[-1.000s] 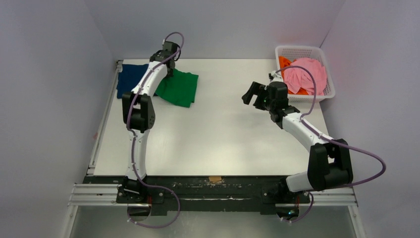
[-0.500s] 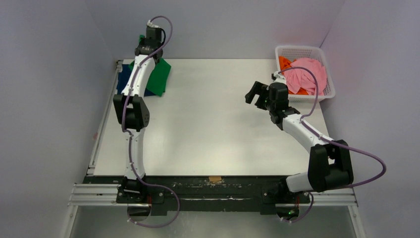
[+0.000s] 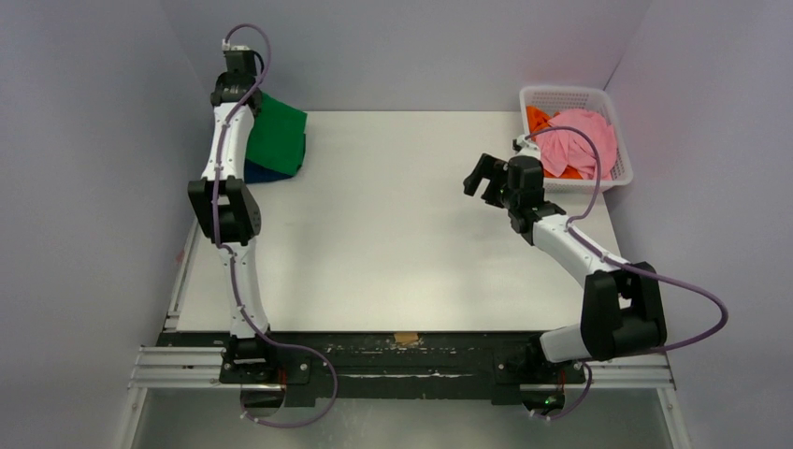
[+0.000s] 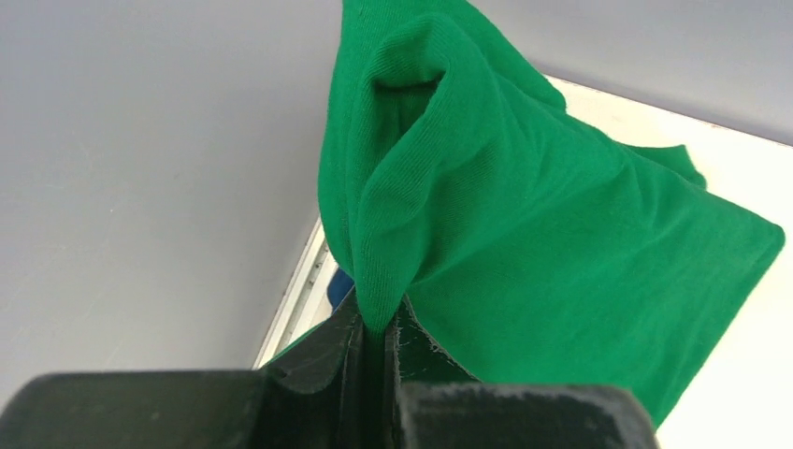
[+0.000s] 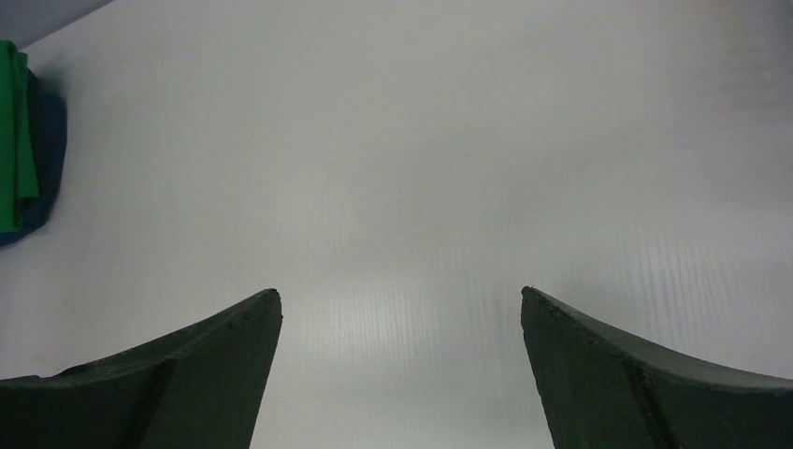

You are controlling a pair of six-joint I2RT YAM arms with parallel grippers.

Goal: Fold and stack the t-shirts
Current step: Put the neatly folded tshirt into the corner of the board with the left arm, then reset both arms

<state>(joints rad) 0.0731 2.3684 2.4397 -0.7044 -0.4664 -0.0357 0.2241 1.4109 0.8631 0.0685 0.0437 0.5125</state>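
My left gripper (image 3: pixel 245 94) is at the table's far left corner, shut on a pinch of the bright green t-shirt (image 3: pixel 278 138). The shirt hangs from the jaws and drapes down over the navy blue t-shirt (image 3: pixel 266 173), of which only a strip shows. In the left wrist view the green shirt (image 4: pixel 524 206) fills much of the frame above the closed gripper (image 4: pixel 383 323). My right gripper (image 3: pixel 480 178) is open and empty above the table, left of the basket. It also shows in the right wrist view (image 5: pixel 400 297). A pink t-shirt (image 3: pixel 580 140) and an orange t-shirt (image 3: pixel 535 117) lie in the basket.
The white mesh basket (image 3: pixel 566 94) stands at the far right corner. The table (image 3: pixel 402 243) is white. The green and navy shirts also show at the left edge of the right wrist view (image 5: pixel 19 140). Grey walls close in behind and on both sides.
My left gripper has carried the green t-shirt leftward and up, from beside the navy shirt to over it. The right gripper has barely moved.
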